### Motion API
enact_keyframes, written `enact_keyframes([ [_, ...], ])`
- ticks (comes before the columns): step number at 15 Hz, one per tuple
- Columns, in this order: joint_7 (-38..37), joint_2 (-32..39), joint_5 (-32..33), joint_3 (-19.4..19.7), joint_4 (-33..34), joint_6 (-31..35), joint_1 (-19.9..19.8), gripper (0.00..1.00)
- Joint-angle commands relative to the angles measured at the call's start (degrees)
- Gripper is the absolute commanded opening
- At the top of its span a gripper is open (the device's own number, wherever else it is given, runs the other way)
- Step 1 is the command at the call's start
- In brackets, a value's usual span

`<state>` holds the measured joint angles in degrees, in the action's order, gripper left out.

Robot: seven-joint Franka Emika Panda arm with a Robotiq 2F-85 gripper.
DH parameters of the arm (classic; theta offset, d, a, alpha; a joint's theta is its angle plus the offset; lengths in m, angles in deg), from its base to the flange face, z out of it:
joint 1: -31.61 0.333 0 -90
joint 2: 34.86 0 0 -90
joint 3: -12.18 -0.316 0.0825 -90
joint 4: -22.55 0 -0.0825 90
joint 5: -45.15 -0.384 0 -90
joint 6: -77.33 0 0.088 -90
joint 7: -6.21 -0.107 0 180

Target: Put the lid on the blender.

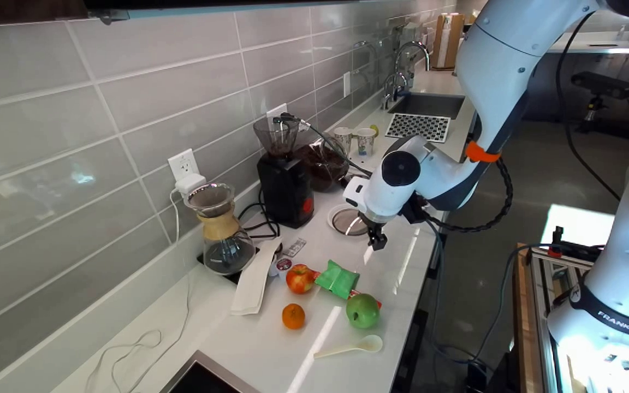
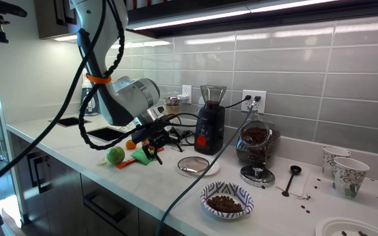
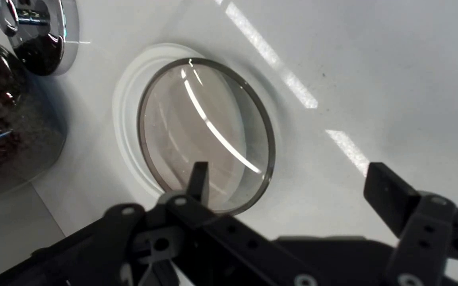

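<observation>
The lid [image 3: 225, 115], a see-through brownish disc with a dark rim, rests partly over a white round plate [image 3: 122, 103] on the counter. Both exterior views also show it, in front of the blender [image 2: 209, 127], whose black body carries a clear jar holding some dark beans. My gripper [image 3: 288, 174] is open and empty above the counter beside the lid. In the wrist view one finger [image 3: 199, 178] overlaps the lid's near edge, while the opposite finger lies past it over bare counter. In an exterior view the fingertips hang next to the lid [image 1: 349, 222].
A tilted glass jar of beans [image 2: 258, 141], its chrome cap [image 2: 258, 176] and a patterned bowl [image 2: 205, 203] stand near the lid. A green packet [image 1: 337, 279], fruit and a glass coffee maker [image 1: 229, 254] occupy the other side. A cable [image 2: 208, 164] crosses in front.
</observation>
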<state>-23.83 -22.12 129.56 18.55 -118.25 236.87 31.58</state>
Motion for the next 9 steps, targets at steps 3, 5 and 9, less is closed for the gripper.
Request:
enact_keyframes([
  [3, -0.4, 0.6, 0.7, 0.1, 0.3, 0.5, -0.3, 1.0],
  [5, -2.1, 1.5, 1.6, 0.1, 1.0, 0.8, -0.2, 1.0],
  [9, -10.3, 1.2, 8.8, 0.0, 1.7, -4.6, 1.9, 1.0],
])
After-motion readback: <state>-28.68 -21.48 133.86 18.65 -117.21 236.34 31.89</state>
